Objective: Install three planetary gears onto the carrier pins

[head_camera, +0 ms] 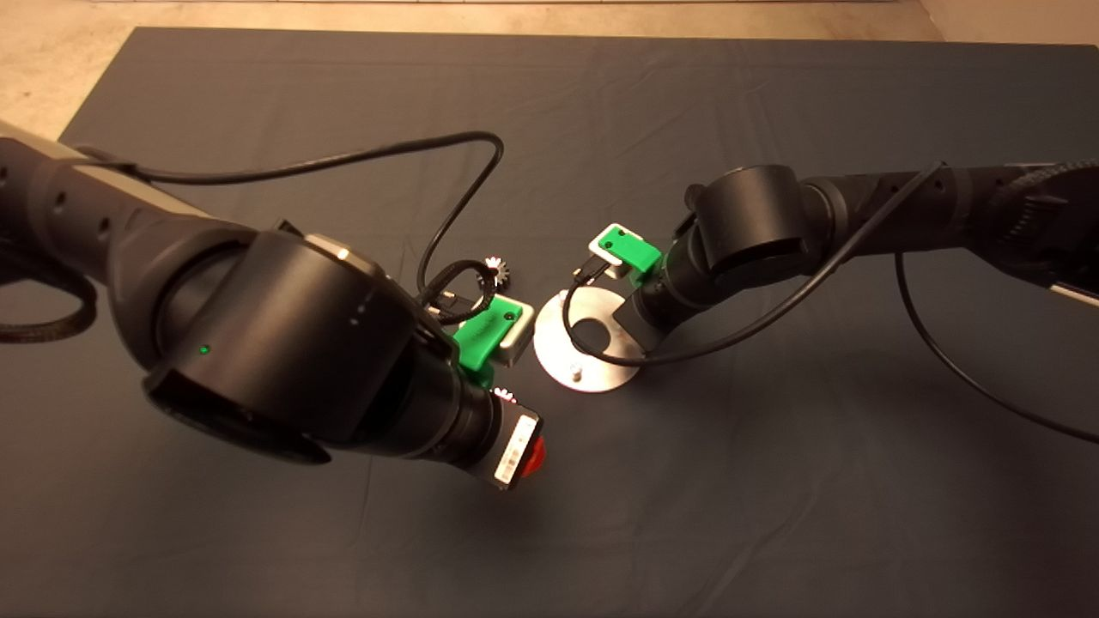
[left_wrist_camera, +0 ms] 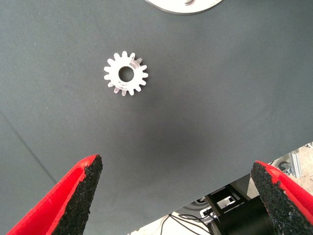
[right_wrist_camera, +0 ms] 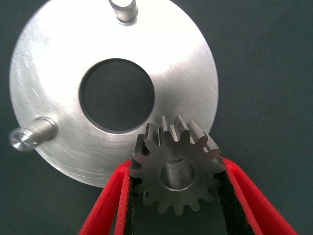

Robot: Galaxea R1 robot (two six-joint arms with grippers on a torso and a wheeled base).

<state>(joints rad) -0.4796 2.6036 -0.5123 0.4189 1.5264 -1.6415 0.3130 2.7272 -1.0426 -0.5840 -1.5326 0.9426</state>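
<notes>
My right gripper [right_wrist_camera: 177, 169] is shut on a dark-grey planetary gear [right_wrist_camera: 178, 171], holding it flat just above the near rim of the silver disc [right_wrist_camera: 49, 73]. Something silvery shows through its bore. Two bare carrier pins [right_wrist_camera: 123, 10] [right_wrist_camera: 29, 136] stand elsewhere on the disc. My left gripper [left_wrist_camera: 176, 164] hangs open over the mat with nothing between its fingers [left_wrist_camera: 73, 196]. A second gear [left_wrist_camera: 125, 73] lies flat a little beyond them, near the disc's edge [left_wrist_camera: 186, 5]. A third gear [head_camera: 498, 270] rests on the mat behind the left wrist.
The disc [head_camera: 588, 343] sits mid-mat between both arms. The bulky left arm [head_camera: 275, 343] and its looping black cable [head_camera: 464, 189] crowd the left side. The right arm's cable [head_camera: 773, 318] hangs over the disc's right side. The mat's front edge and floor equipment [left_wrist_camera: 230, 210] show in the left wrist view.
</notes>
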